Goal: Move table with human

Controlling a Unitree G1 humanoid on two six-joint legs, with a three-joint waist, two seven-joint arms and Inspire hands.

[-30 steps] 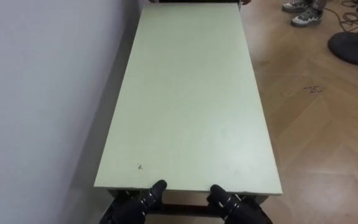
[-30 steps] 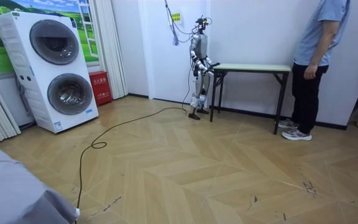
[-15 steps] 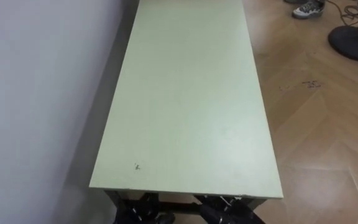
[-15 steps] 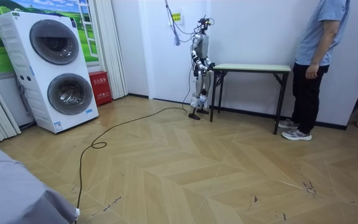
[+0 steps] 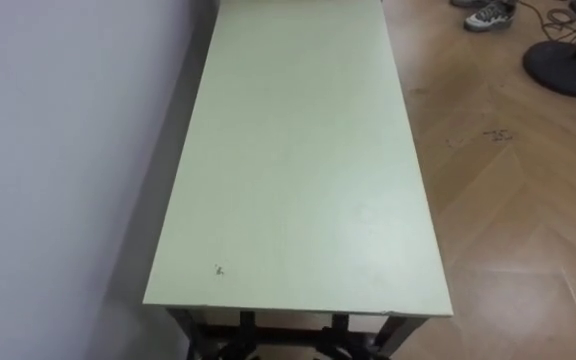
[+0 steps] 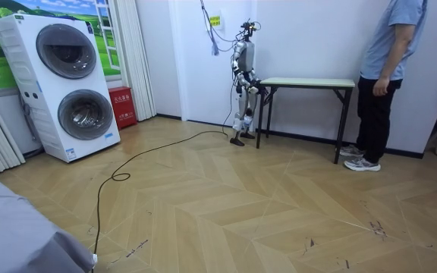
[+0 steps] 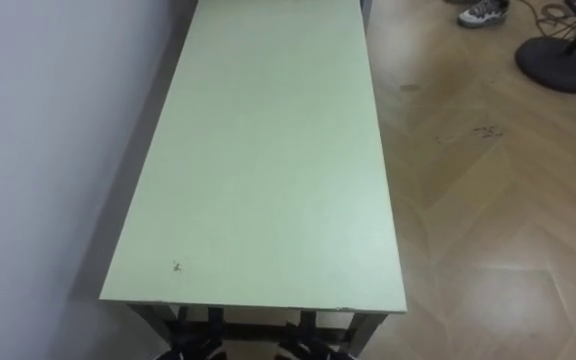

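The long table [image 5: 298, 170] with a pale green top and a black frame runs away from me along the wall. I stand at its near short end. My left hand [image 5: 230, 350] and right hand [image 5: 353, 350] show as dark shapes below the near edge, tucked under the top, their fingers hidden. In the room view the table [image 6: 309, 82] stands on the floor against the wall. A person [image 6: 385, 76] in a blue shirt stands at its far end, arms down beside the body, one hand near the hip.
A white wall [image 5: 58, 180] runs close along the table's left side. Open wood floor [image 5: 518, 220] lies to the right, with a black round stand base [image 5: 568, 70] and the person's shoe [image 5: 488, 15] far off. Stacked washing machines [image 6: 67, 83] stand at the room view's left.
A second ago my thumbs rested on the near edge of the tabletop; both hands have since moved about level and now show below it in my view. The table and the person have not moved.
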